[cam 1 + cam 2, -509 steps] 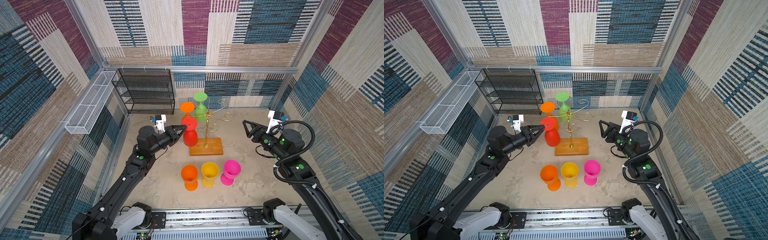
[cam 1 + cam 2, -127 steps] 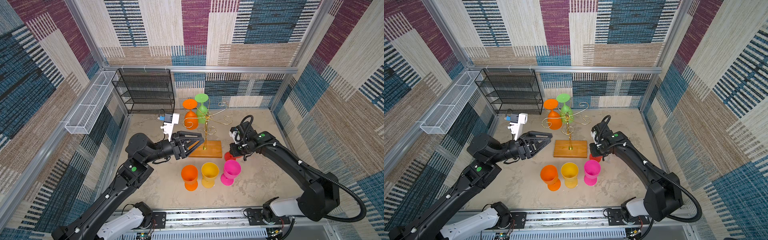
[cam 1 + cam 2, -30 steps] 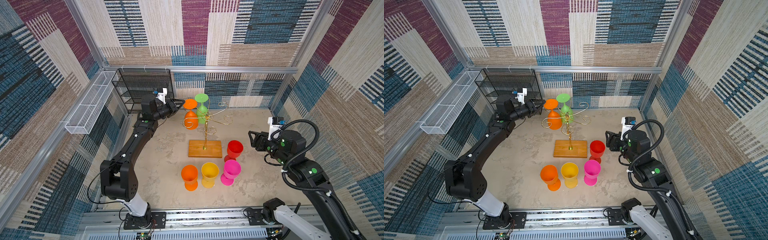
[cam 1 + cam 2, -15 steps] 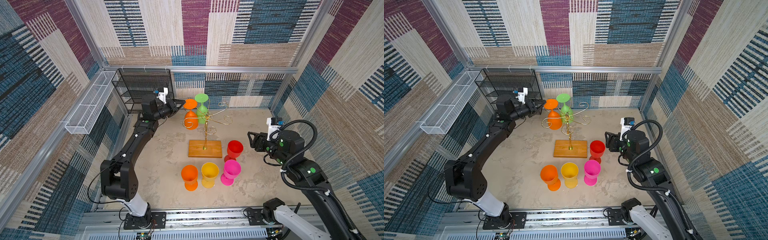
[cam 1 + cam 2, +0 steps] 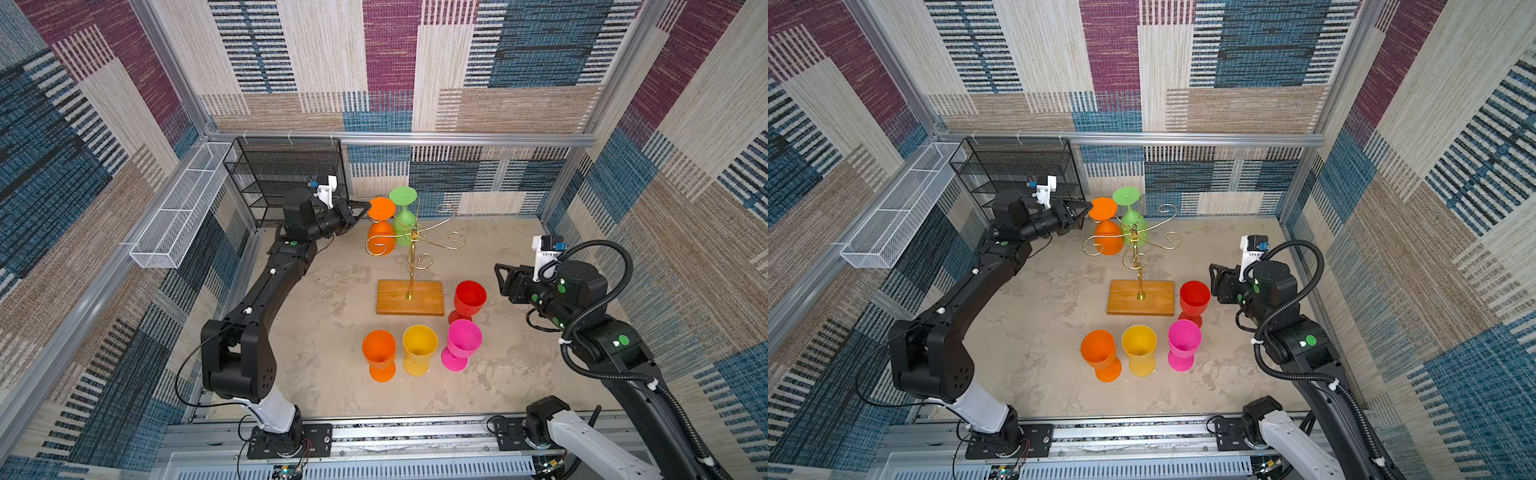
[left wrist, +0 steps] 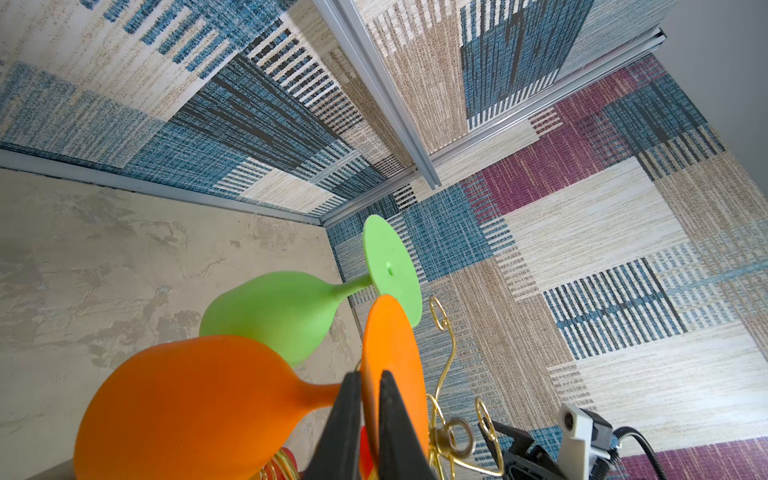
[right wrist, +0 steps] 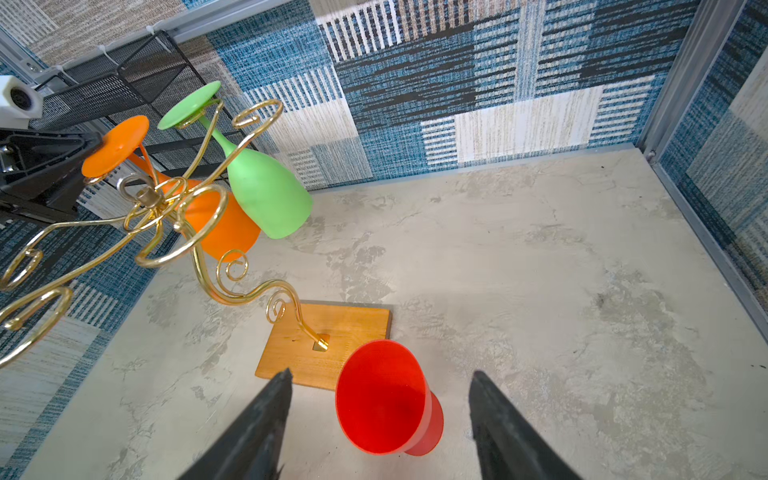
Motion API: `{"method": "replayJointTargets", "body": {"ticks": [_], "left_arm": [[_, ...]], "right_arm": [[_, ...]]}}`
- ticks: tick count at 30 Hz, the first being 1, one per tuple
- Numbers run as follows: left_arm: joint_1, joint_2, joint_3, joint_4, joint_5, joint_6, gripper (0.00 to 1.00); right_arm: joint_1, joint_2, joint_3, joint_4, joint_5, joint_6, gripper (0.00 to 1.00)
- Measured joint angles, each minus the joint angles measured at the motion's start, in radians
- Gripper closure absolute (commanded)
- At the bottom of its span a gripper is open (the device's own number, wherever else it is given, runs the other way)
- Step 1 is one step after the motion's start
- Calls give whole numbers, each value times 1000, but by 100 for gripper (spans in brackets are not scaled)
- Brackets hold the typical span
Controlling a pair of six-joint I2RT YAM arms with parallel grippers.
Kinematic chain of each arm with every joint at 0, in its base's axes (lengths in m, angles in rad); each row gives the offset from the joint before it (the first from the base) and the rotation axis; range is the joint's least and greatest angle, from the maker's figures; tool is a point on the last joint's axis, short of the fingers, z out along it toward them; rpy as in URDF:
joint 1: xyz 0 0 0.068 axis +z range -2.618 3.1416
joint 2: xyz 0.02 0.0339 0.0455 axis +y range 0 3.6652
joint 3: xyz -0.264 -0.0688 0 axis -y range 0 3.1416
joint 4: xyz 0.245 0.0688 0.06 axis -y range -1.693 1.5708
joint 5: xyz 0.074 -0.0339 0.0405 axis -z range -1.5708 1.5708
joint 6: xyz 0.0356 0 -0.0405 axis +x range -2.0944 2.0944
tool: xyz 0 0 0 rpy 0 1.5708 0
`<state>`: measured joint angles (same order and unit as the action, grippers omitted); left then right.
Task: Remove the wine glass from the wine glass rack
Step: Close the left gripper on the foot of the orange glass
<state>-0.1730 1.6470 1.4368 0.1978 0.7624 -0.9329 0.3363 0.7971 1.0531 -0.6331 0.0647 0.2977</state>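
At upper centre of a top view, we find the orange wine glass (image 5: 380,237) hanging upside down on the wine glass rack (image 5: 411,266), its long axis vertical. From frame left, the nearer left claw (image 5: 362,209) pinches its foot rim. The right claw (image 5: 500,280) stands open and empty.

Left arm (image 5: 270,286): extended to the top of the wine glass rack (image 5: 411,266).
Left claw (image 6: 370,376): clamped on the foot of the hanging orange wine glass (image 5: 381,239).
Right arm (image 5: 598,328): bent, right of the wine glass rack.
Right claw (image 7: 381,372): jaws apart.
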Motion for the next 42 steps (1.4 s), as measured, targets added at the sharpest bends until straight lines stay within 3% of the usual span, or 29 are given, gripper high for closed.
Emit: {"method": "replayJointTargets", "body": {"ticks": [14, 42], "left_arm": [[5, -15, 7, 6, 3, -8, 100], [8, -32, -22, 68, 60, -118, 100]], "right_arm": [[0, -4, -5, 7, -6, 0, 31], [-7, 8, -20, 16, -31, 0, 31]]}}
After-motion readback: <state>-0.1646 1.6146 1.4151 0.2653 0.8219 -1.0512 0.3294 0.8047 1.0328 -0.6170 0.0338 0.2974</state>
